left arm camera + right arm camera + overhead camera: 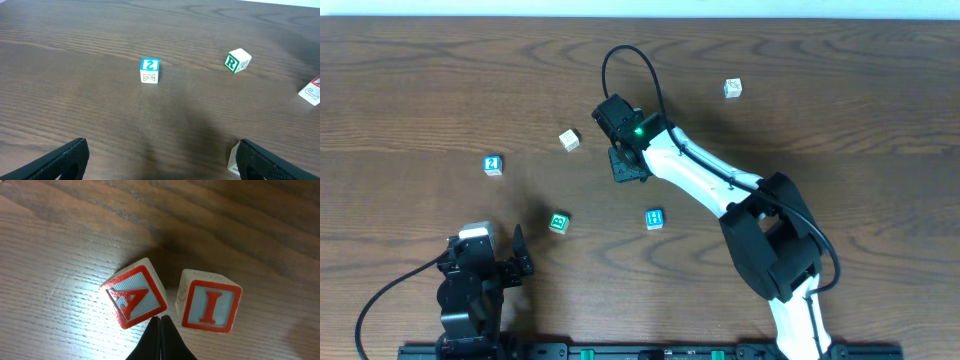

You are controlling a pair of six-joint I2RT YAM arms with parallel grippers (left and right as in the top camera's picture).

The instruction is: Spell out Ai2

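In the right wrist view a red-framed A block lies tilted beside a red-framed I block on the wood, a small gap between them. My right gripper is shut and empty, its tip low at that gap, touching the A block's lower corner. In the overhead view my right gripper covers both blocks. The blue 2 block sits at the left, and it also shows in the left wrist view. My left gripper is open and empty near the front edge, well short of the 2 block.
A cream block with a green R lies right of the 2 block. A green block, a blue block, a cream block and a white block are scattered around. A pale block sits by my left gripper's right finger.
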